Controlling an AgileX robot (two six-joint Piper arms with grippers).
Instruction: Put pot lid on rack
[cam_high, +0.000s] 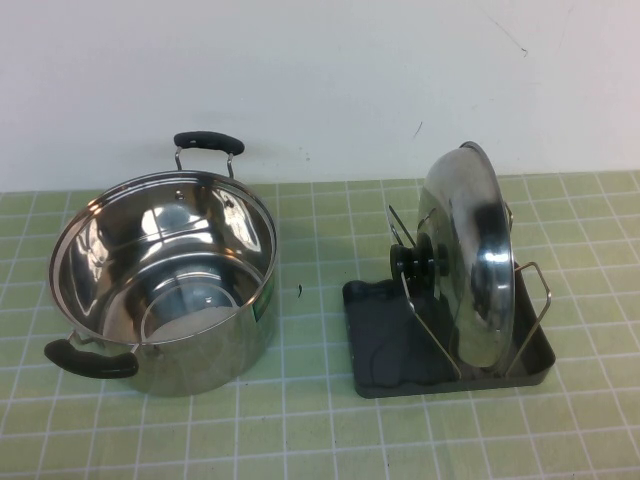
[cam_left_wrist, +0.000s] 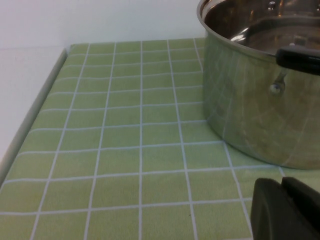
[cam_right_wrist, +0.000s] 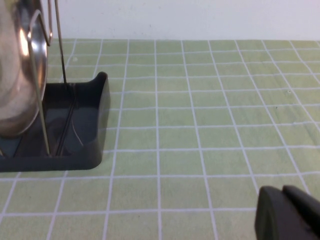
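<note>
One pot lid stands on edge in the one rack, between its wire loops, its black knob facing the one pot. Left gripper sits low beside the pot, right gripper near the rack; both are shut on nothing.

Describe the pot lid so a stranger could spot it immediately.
On the green tiled table, right of the steel pot, sits a dark rack. The pot lid stands on edge between its wire loops: shiny, domed, black-knobbed. Both grippers, left and right, are shut on nothing.
</note>
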